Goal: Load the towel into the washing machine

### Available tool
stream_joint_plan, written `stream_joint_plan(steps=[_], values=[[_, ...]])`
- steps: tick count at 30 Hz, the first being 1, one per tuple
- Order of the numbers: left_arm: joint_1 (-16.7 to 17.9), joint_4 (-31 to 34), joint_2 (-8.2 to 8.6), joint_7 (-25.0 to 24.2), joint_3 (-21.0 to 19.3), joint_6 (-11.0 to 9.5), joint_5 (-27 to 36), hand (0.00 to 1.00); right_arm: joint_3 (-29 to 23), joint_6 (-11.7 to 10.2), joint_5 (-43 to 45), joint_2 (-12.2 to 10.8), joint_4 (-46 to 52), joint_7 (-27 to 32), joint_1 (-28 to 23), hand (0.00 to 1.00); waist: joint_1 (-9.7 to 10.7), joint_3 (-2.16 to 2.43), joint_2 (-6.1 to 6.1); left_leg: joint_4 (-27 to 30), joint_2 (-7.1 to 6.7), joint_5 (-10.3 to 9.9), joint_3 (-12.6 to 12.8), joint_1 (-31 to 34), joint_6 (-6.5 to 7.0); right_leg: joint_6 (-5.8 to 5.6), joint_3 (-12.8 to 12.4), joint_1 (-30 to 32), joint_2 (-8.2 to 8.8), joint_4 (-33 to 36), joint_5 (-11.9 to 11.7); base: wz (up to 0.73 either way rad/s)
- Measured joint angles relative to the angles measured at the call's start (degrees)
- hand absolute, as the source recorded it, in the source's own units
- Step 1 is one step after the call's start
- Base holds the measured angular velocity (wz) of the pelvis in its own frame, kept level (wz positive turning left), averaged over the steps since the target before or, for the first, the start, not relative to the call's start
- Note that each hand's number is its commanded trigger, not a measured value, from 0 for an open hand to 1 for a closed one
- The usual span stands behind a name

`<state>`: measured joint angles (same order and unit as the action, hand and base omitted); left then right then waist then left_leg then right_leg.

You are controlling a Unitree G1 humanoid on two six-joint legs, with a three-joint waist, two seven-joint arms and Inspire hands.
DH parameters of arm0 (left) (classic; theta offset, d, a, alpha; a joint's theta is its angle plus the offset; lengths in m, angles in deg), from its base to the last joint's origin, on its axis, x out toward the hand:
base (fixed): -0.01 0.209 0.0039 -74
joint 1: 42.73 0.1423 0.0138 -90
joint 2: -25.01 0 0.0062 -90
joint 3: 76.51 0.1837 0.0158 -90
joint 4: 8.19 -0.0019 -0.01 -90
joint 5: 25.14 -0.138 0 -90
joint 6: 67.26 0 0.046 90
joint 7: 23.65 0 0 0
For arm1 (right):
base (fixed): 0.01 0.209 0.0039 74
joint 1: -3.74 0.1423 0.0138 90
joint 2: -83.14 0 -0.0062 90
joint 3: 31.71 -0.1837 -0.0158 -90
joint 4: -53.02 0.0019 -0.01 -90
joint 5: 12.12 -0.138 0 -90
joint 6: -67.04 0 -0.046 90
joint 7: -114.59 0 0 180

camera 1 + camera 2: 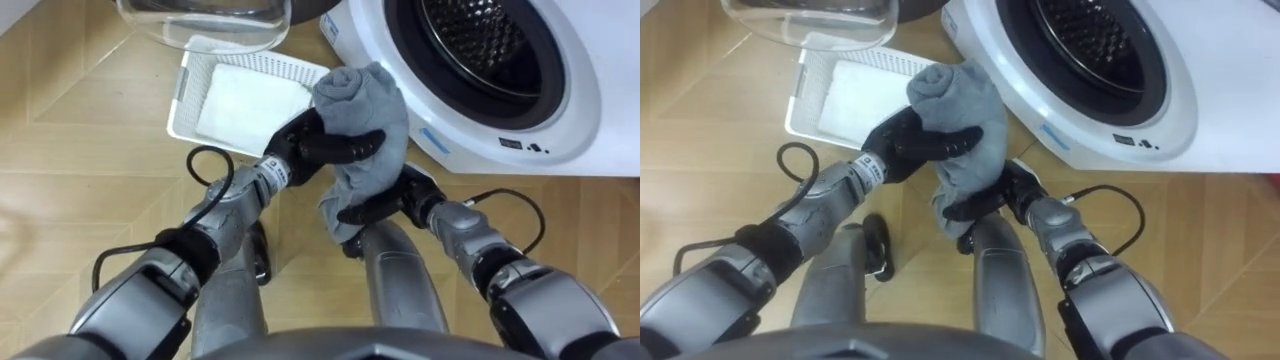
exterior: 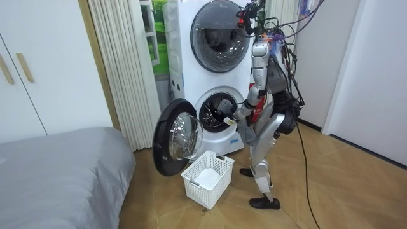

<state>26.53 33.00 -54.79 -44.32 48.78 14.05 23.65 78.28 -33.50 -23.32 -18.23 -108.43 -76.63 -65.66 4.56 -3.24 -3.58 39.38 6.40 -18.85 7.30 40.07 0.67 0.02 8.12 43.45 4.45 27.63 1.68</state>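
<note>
Eye views: wooden floor [image 1: 80,200]. A grey towel [image 1: 365,120] is held before the washing machine [image 1: 560,130], beside a white basket [image 1: 185,100]; left hand [image 1: 330,145] is clenched round its middle, right hand [image 1: 375,208] is open at its lower end.

Room view: the machine's door [image 2: 175,137] is swung open; a second machine [image 2: 219,28] is stacked above; a curtain [image 2: 117,63] and a grey bed [image 2: 57,172] are seen alongside.

Towel [image 1: 365,115]: grey, bunched, with a rolled fold on top. It is off the floor, clutched by left hand [image 1: 312,147], with right hand [image 1: 385,205] open at it, just outside the washing machine [image 1: 565,115]. Machine: white, front-loading, door [image 2: 175,137] swung open, perforated drum [image 1: 480,40] exposed.
</note>
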Motion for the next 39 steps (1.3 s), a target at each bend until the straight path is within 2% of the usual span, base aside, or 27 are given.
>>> stream_joint_plan(steps=[5, 10, 13, 14, 15, 23, 26, 29, 32, 34, 39], values=[[0.5, 0.0, 0.01, -0.1, -0.6, 1.0, 6.1, 1.0, -1.2, 0.2, 0.3, -0.1, 1.0, 0.2, -0.1, 1.0, -0.3, 0.22, 0.37, 0.0, -0.01, 0.0, -0.1, -0.1, 0.0, -0.01, 0.1, -0.1, 0.04, 0.0, 0.0, 0.0], [1.2, 0.0, 0.29, -0.1, -1.2, 1.3, 10.6, 1.0, -1.1, 0.2, 0.5, -0.1, 1.0, 0.8, -0.1, 1.0, -1.2, 0.91, 1.52, -0.2, -0.04, 0.0, 0.1, -0.9, -0.05, 0.03, -0.1, -0.6, 0.06, 0.1, -0.1, -0.01], [1.6, 0.0, 0.37, -0.1, -1.3, 1.4, 11.9, 1.0, -1.1, 0.2, 0.5, -0.2, 1.0, 1.3, -0.2, 1.0, -1.8, 0.93, 1.57, -0.9, -0.14, 0.4, 0.2, -1.8, -0.31, 0.14, -0.1, -1.3, 0.12, -0.1, -0.1, 0.0], [1.7, 0.0, 0.38, -0.1, -1.4, 1.4, 11.9, 0.35, -1.1, 0.2, 0.6, -0.2, 1.0, 1.3, -0.2, 1.0, -1.9, 0.93, 1.57, -1.0, -0.14, 0.4, 0.2, -2.0, -0.35, 0.17, -0.1, -1.5, 0.12, -0.1, -0.1, 0.0], [1.7, 0.0, 0.46, -0.1, -1.6, 1.4, 11.9, 0.0, -1.1, 0.2, 0.5, -0.2, 1.1, 1.5, -0.4, 1.0, -2.0, 0.93, 1.56, -1.2, -0.14, 0.5, 0.2, -2.2, -0.43, 0.2, -0.1, -1.6, 0.11, -0.1, -0.1, 0.0], [2.1, 0.0, 1.72, -0.1, -4.5, 2.1, 12.3, 0.0, -1.2, 0.6, -0.6, -0.1, 2.5, 3.1, -1.9, 1.0, -2.4, 0.91, 1.55, -2.0, -0.04, 0.8, 0.4, -2.4, -0.7, 0.52, -0.1, -1.6, -0.12, -0.7, -0.2, 0.0], [3.2, 0.0, 1.81, -0.1, -5.2, 2.0, 12.3, 0.0, -1.4, 0.9, -2.5, -0.1, 1.4, 4.1, -2.2, 1.0, -3.5, 0.85, 1.61, -2.6, 0.0, 0.9, 0.4, -2.5, -0.8, 0.57, -0.2, -1.6, -0.3, -1.1, -0.3, -0.01], [4.0, 0.1, 1.65, 0.3, -6.9, 2.0, 11.4, 0.0, -2.7, 1.9, -5.2, 0.0, 0.8, 5.3, -2.4, 1.0, -4.5, 0.57, 2.01, -2.8, 0.0, 0.8, 0.4, -2.4, -0.81, 0.61, -0.1, -1.5, -0.33, -1.3, -0.2, 0.0], [5.4, 1.3, 1.12, 3.1, -8.9, 1.1, 6.2, 0.0, -4.7, 2.0, -8.3, 0.1, 0.9, 7.0, -2.7, 1.0, -5.5, 0.56, 2.02, -2.7, -0.07, 0.8, 0.4, -2.3, -0.8, 0.54, -0.1, -1.4, -0.27, -1.1, -0.1, 0.0], [6.7, 1.5, 0.64, 7.0, -11.4, 0.4, 1.1, 0.0, -6.0, 2.0, -12.4, 0.1, 0.9, 8.7, -3.5, 1.0, -6.3, 0.53, 2.04, -2.7, -0.08, 0.8, 0.4, -2.2, -0.78, 0.5, -0.1, -1.4, -0.23, -1.0, 0.0, 0.0], [9.9, -1.0, -0.19, 13.9, -15.2, -0.6, -7.0, 0.0, -8.7, 2.0, -17.2, 0.2, 0.9, 12.0, -4.1, 1.0, -6.6, 0.45, 2.2, -2.6, -0.19, 0.8, 0.1, -1.8, -0.78, 0.45, 0.0, -1.4, -0.21, -0.9, 0.1, 0.01]])
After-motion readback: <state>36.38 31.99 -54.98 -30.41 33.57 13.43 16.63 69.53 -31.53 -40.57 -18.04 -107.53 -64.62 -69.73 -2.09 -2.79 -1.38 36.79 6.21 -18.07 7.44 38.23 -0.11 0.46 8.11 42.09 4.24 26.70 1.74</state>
